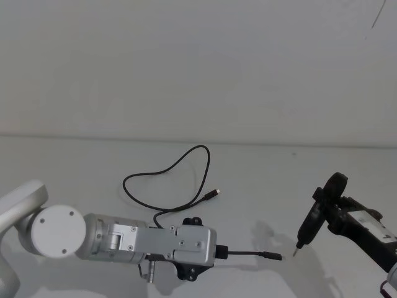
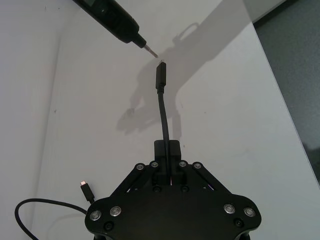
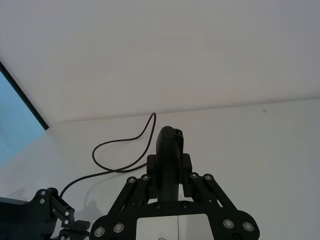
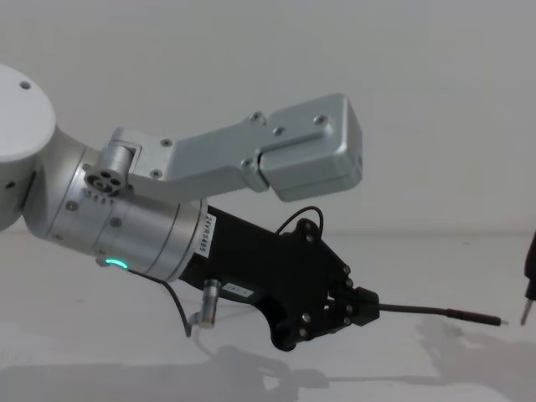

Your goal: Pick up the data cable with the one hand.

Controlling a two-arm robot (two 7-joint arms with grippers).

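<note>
Right now I have the left gripper (image 4: 362, 306) clamped on the cable (image 1: 180, 162) just behind one plug (image 2: 160, 75), which sticks out stiffly above the table (image 1: 260, 167); the slack trails behind. My right gripper (image 3: 170, 172) grips a pointed tool (image 1: 308, 226) nearby, presumably waiting.

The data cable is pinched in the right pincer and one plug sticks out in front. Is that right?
Not quite. The left pincer holds the data cable, as the chest view shows. One plug does stick out in front, toward the right pincer, which grips a dark pointed tool instead. The cable's other end lies on the table.
</note>
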